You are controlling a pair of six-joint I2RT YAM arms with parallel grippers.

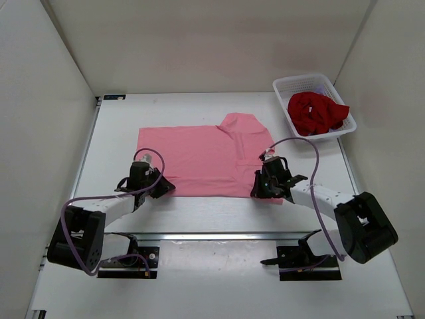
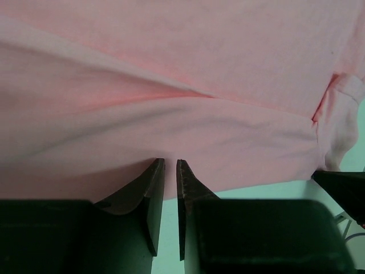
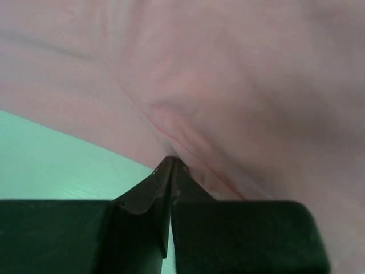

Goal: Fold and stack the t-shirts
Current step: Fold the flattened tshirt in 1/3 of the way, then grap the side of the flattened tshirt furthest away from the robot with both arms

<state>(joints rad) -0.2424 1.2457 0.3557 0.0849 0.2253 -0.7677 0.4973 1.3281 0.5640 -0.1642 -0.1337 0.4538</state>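
A pink t-shirt (image 1: 199, 156) lies spread flat on the white table, one sleeve pointing to the back right. My left gripper (image 1: 159, 188) stands at the shirt's near left corner. In the left wrist view its jaws (image 2: 170, 162) are a narrow gap apart over the pink hem (image 2: 182, 57), and the table shows between them. My right gripper (image 1: 260, 193) is at the near right edge, shut on the pink fabric (image 3: 228, 68), which puckers at the fingertips (image 3: 173, 161). A dark red t-shirt (image 1: 315, 113) lies crumpled in the basket.
A white mesh basket (image 1: 292, 85) stands at the back right corner. White walls close in the table on the left, back and right. A dark part of the other arm (image 2: 342, 191) shows at the right edge of the left wrist view.
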